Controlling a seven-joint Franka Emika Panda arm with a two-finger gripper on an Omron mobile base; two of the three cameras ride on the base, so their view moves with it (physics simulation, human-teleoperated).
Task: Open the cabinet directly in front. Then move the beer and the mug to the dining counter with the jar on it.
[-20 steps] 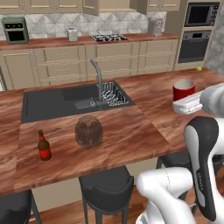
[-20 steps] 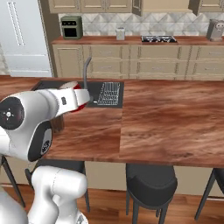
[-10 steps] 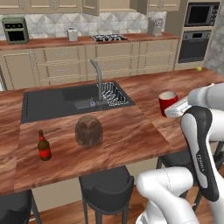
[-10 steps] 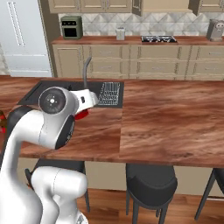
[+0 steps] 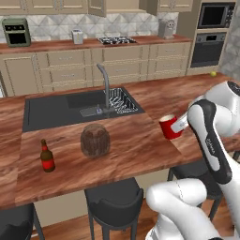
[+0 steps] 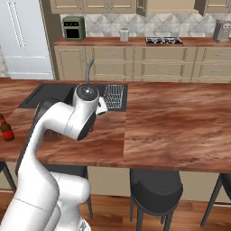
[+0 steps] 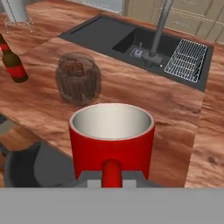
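My gripper (image 7: pixel 112 178) is shut on the handle of the red mug (image 7: pixel 112 138), which stays upright with its pale inside showing. In the left base view the mug (image 5: pixel 169 126) hangs a little above the dining counter (image 5: pixel 136 150), right of the jar, with the gripper (image 5: pixel 181 124) at its right side. The ribbed brownish jar (image 5: pixel 95 139) (image 7: pixel 78 79) stands on the wood in front of the sink. Left of it stands the beer (image 5: pixel 46 156) (image 7: pixel 12 64) (image 6: pixel 5 128). On the far wall, a door of the beige cabinet (image 5: pixel 96 5) above the hob stands swung out.
The counter holds a dark sink (image 5: pixel 65 108) with a curved silver tap (image 5: pixel 106 86) and a wire rack (image 7: pixel 188 59). Dark stools (image 5: pixel 112 199) stand along its near side. A white paper-towel roll (image 7: pixel 16 9) stands beyond the beer. Low drawer units and a hob line the far wall.
The arm has swung left with the mug, carrying it from the counter's right part toward the jar. The jar and the beer have not moved.
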